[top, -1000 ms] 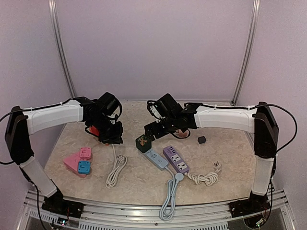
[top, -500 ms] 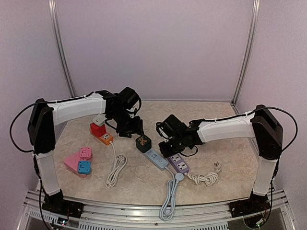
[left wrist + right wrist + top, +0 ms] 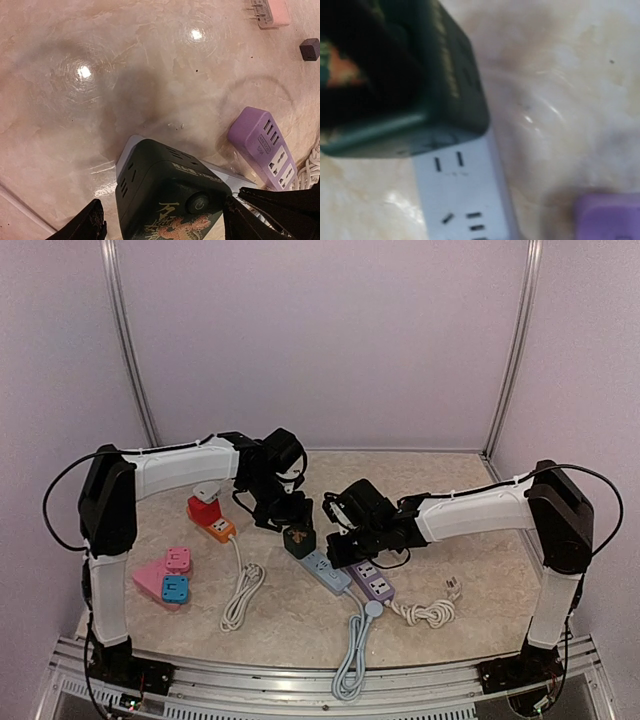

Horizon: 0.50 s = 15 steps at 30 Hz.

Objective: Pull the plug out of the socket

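The plug is a dark green cube adapter [image 3: 298, 539] with a dragon print, seated on the far end of a pale grey-blue socket strip [image 3: 330, 573]. My left gripper [image 3: 290, 521] hangs over it, open. In the left wrist view its black fingertips [image 3: 93, 221] stand on either side of the cube [image 3: 165, 195], the left one clearly apart from it. My right gripper [image 3: 342, 546] is shut and low over the strip just beside the cube. The right wrist view shows the cube [image 3: 420, 75] and the strip's sockets [image 3: 460, 195] up close and blurred, with black fingers in front of the cube.
A purple power strip [image 3: 368, 576] lies right beside the grey one, its coiled cord [image 3: 430, 612] to the right. A red-and-orange adapter [image 3: 208, 515], a pink block with a blue plug [image 3: 165, 578] and a white cable [image 3: 243, 595] lie left. A small black cube [image 3: 310, 48] sits farther back.
My left gripper has swung right, away from the red adapter to the green cube, and opened. My right gripper has come down to the strip and shut.
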Available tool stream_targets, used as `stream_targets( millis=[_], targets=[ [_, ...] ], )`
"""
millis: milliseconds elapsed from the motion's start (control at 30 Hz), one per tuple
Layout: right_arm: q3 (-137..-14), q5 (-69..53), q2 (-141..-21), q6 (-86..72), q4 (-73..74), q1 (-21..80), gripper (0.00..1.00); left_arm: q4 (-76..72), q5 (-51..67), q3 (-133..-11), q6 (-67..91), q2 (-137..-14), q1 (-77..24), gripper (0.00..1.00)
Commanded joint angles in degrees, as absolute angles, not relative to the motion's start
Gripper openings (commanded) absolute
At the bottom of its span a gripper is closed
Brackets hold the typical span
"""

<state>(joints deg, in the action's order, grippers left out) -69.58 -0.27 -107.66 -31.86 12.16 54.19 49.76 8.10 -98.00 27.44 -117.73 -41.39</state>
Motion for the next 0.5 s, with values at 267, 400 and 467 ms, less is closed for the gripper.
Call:
stream_targets(
  millis=[267,400,467],
  targets=[
    [-68.6,-3.8,-108.7,-34.9,8.0,54.7,0.00,51.0,11.9,-95.0,20.0,-118.3,-42.0,0.75],
    [-69.0,-4.8,-110.3,-35.8,6.8,55.0,0.00,51.5,10.1,-95.4,20.1,-118.9,-42.3,0.67],
    [-69.7,-4.8,-111.3,-36.3,6.8,55.3,0.00,51.7,9.6,-95.8,19.9,-119.1,-42.4,0.64]
  ],
)
